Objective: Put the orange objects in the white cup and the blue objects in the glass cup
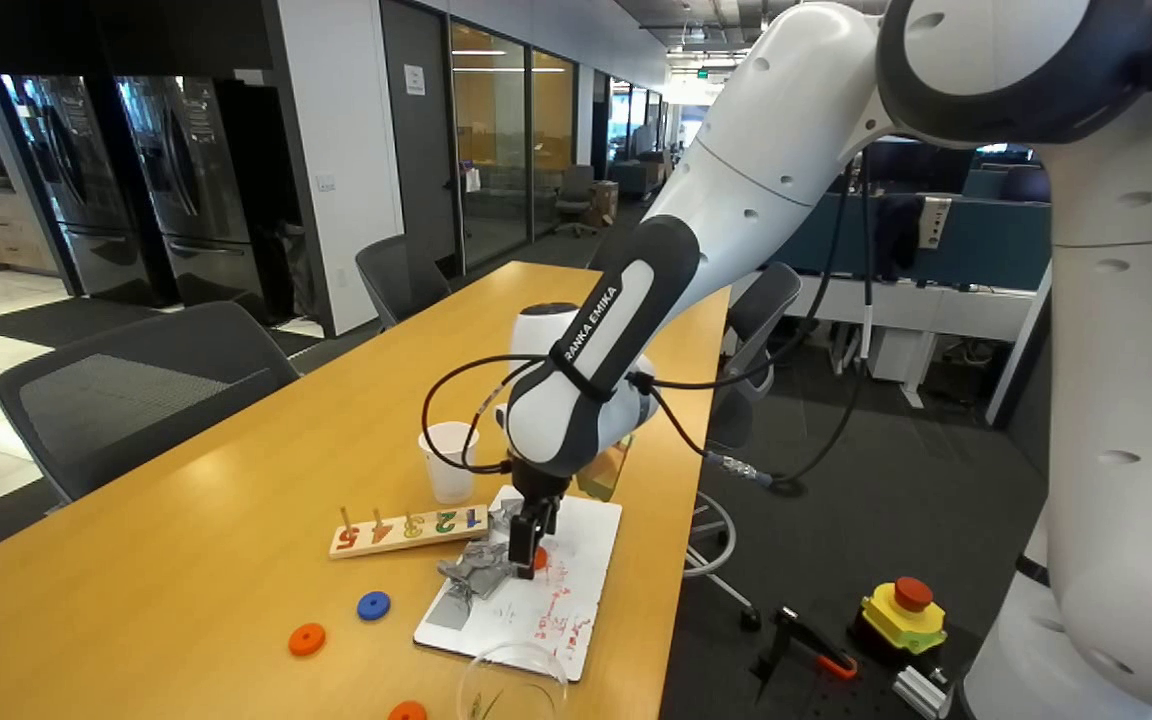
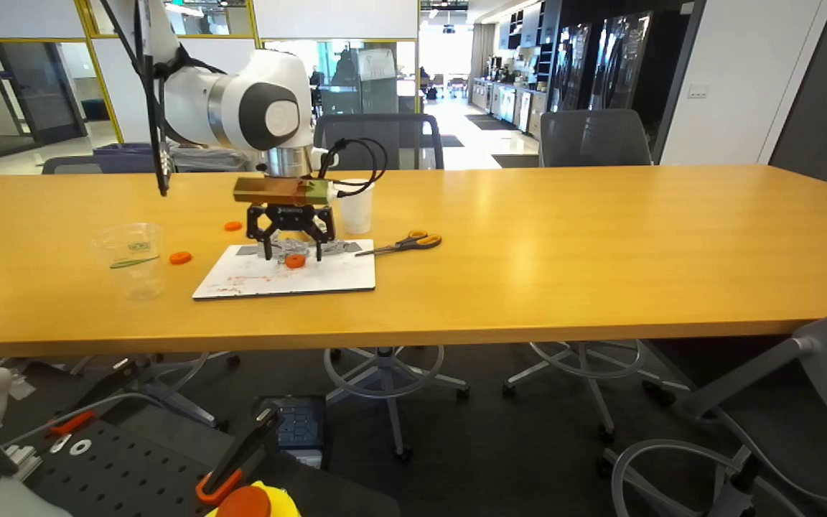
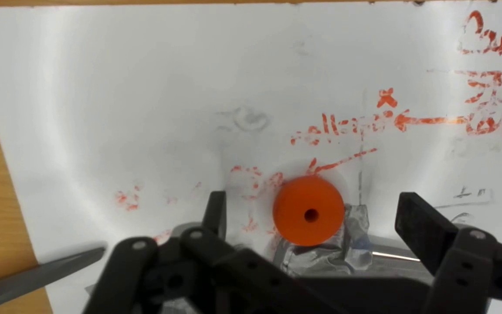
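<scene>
My gripper (image 3: 312, 209) is open, its fingers on either side of an orange disc (image 3: 307, 194) without touching it. That disc rests on the whiteboard (image 2: 342, 276), against crumpled silver tape. Two further orange discs (image 1: 307, 639) (image 1: 407, 711) lie on the bare table, as does a blue disc (image 1: 373, 605). The white cup (image 1: 451, 470) stands upright beyond the board, partly behind the arm's cables; it also shows in an exterior view (image 2: 356, 208). The clear glass cup (image 2: 133, 266) stands near the board's opposite end, with a green mark on it. I cannot see any discs inside the white cup.
A wooden strip with coloured numbers and pegs (image 1: 411, 530) lies beside the board. Scissors (image 2: 406, 244) reach over the board's edge with their blades. Silver tape (image 1: 481, 572) is bunched up on the board. The table's long edge (image 2: 456, 337) runs close to the board.
</scene>
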Controlling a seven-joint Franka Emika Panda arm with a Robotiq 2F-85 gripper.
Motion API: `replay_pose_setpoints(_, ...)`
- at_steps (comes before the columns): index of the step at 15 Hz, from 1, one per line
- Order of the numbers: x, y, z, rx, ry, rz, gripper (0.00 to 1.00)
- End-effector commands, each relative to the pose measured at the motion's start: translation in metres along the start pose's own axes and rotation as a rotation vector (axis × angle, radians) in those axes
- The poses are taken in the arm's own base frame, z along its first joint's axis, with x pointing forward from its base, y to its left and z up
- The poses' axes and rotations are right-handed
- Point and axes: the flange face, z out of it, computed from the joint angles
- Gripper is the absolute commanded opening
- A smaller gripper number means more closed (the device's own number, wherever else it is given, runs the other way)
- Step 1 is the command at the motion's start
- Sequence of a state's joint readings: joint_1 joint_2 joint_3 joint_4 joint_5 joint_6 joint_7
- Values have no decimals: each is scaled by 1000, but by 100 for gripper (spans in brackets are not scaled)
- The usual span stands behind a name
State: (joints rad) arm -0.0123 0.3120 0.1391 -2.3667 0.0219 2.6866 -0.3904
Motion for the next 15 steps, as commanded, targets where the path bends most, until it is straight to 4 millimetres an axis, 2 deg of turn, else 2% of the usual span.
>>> replay_pose_setpoints(1, 2, -1, -2, -25, 32, 4, 100)
replay_pose_setpoints(10, 2, 1, 4, -23, 21, 3, 100)
replay_pose_setpoints(11, 2, 1, 5, -21, 25, -4, 75)
replay_pose_setpoints(12, 2, 1, 4, -22, 26, 1, 74)
replay_pose_setpoints(15, 3, 2, 3, -28, 35, 6, 49)
